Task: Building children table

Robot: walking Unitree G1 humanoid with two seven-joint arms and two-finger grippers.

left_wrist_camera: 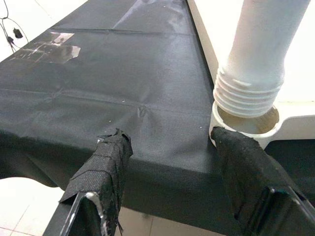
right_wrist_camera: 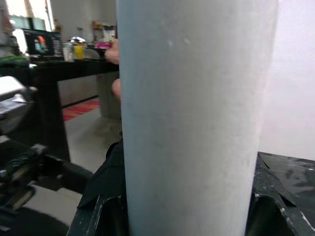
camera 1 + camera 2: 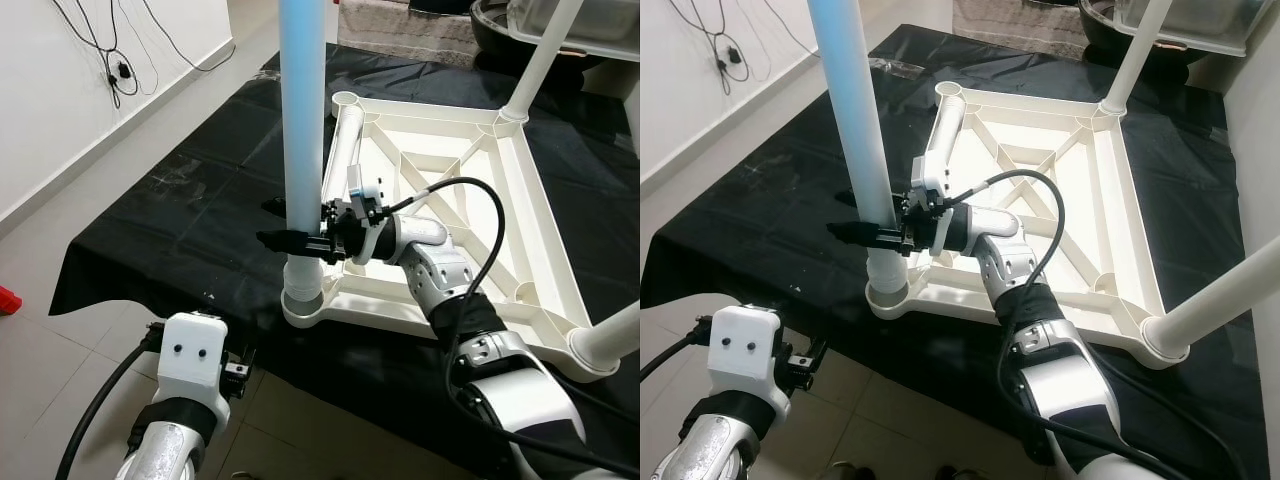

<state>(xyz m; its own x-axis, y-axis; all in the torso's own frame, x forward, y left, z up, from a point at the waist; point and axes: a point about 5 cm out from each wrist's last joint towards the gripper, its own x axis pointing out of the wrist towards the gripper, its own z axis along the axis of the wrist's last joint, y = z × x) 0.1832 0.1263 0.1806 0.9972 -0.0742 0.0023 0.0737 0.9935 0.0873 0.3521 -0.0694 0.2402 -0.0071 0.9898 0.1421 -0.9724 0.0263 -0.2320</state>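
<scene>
The white table top (image 3: pixel 520 215) lies upside down on a black cloth (image 3: pixel 190 200). A pale blue-white leg (image 3: pixel 302 110) is held upright just over its near-left corner socket (image 3: pixel 300 305). My right gripper (image 3: pixel 287 240) is shut on this leg just above the socket; in the right wrist view the leg (image 2: pixel 192 118) sits between the black fingers (image 2: pixel 106 196). The leg's threaded end (image 1: pixel 246 93) shows above the socket's rim (image 1: pixel 266 130). My left gripper (image 1: pixel 172 140) is open, low at the cloth's near edge, beside the socket and holding nothing.
Two more white legs stand in the far-right (image 3: pixel 540 60) and near-right (image 3: pixel 612 345) corners. The far-left socket (image 3: pixel 347 100) holds none. Cables (image 3: pixel 112 65) hang on the wall at the left. Bare floor (image 3: pixel 60 340) lies before the cloth's front edge.
</scene>
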